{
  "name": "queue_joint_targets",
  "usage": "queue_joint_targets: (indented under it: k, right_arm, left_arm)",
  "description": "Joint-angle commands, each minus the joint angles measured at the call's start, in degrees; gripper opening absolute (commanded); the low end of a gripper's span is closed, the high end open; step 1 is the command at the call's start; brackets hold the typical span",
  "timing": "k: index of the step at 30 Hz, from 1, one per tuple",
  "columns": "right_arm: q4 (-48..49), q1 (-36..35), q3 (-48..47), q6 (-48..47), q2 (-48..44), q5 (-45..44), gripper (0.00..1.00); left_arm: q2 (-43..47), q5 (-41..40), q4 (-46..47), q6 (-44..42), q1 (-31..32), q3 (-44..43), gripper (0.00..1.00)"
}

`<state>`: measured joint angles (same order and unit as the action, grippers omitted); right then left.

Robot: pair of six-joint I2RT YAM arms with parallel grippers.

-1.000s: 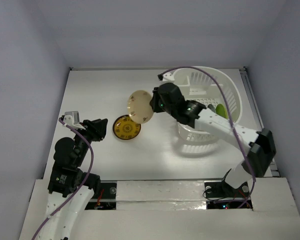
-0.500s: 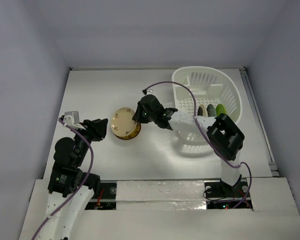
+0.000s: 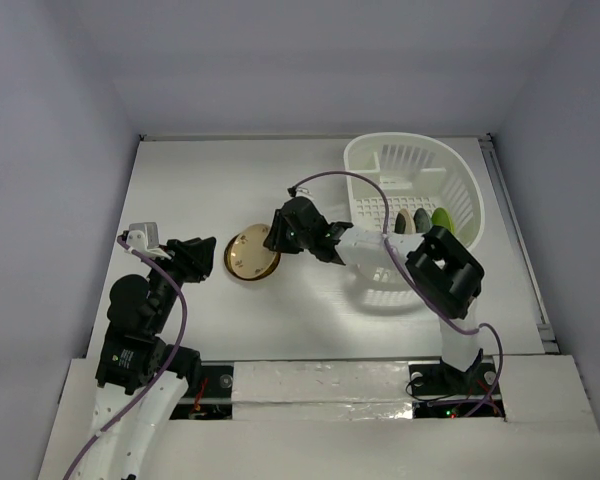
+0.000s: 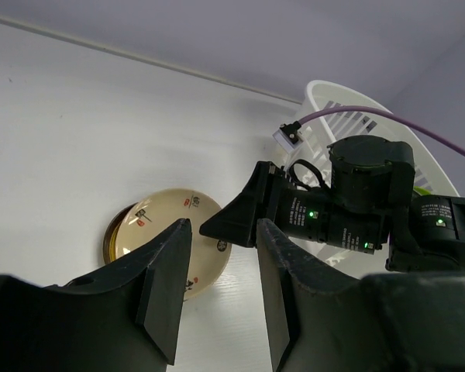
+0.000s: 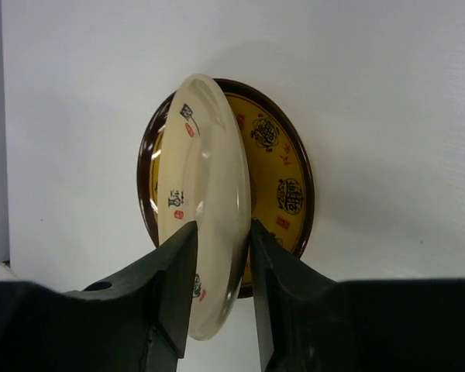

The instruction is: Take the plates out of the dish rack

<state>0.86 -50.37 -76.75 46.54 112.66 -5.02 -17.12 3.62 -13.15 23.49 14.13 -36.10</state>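
My right gripper (image 3: 280,235) is shut on the rim of the cream plate with small marks (image 5: 205,194). It holds the plate tilted on edge over the yellow-orange patterned plate (image 5: 283,186), which lies flat on the table. Both plates also show in the top view, cream (image 3: 248,250) above yellow (image 3: 250,275). My left gripper (image 3: 198,255) is open and empty, just left of the two plates. The white dish rack (image 3: 460,185) stands at the back right. It holds the beige plate (image 3: 402,220), the grey-blue plate (image 3: 420,220) and the lime green plate (image 3: 443,219) on edge.
Grey walls close in the white table (image 3: 200,180) on the left, back and right. My right arm (image 3: 380,250) stretches from the rack's front towards the plates. Its purple cable (image 3: 350,178) loops above it.
My right arm has carried the cream plate left and down from beside the rack, and now holds it over the yellow plate. The left arm has not moved.
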Motion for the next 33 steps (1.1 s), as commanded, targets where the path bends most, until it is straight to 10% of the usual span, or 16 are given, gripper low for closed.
queue_joint_targets:
  k: [1, 9, 16, 19, 20, 22, 29, 33]
  right_arm:
    - [2.57, -0.52, 0.55, -0.31, 0.72, 0.88, 0.41]
    - [-3.84, -0.52, 1.16, -4.61, -2.18, -4.03, 0.8]
    - [-14.55, -0.52, -1.82, -12.87, -9.55, -12.72, 0.89]
    - [-18.86, -0.52, -0.25, -14.99, -17.19, -19.82, 0.67]
    - [-20.19, -0.52, 0.37, -15.43, -19.56, -21.86, 0.34]
    - [-23.61, 0.18, 2.38, -15.78, -26.59, -29.13, 0.07]
    - [-41.1, 13.35, 8.19, -15.96, -39.97, -40.07, 0.0]
    - [-44.63, 17.93, 8.99, -18.41, -39.8, -39.37, 0.53]
  left_arm:
    - [-0.28, 0.16, 2.16, 0.33, -0.42, -1.7, 0.36]
    - [-0.01, 0.16, 2.16, 0.42, -0.42, -1.7, 0.36]
    - [0.25, 0.25, 2.16, 0.42, -0.42, -1.7, 0.36]
    - [0.34, 0.25, 2.16, 0.42, -0.42, -1.7, 0.36]
    - [0.51, 0.42, 2.16, 0.42, -0.42, -1.7, 0.36]
    - [0.6, 0.51, 2.34, 0.42, -0.42, -1.61, 0.36]
    - [1.04, 1.39, 2.77, 0.25, -0.42, -1.52, 0.36]
    - [1.04, 1.74, 2.78, 0.25, -0.42, -1.52, 0.36]
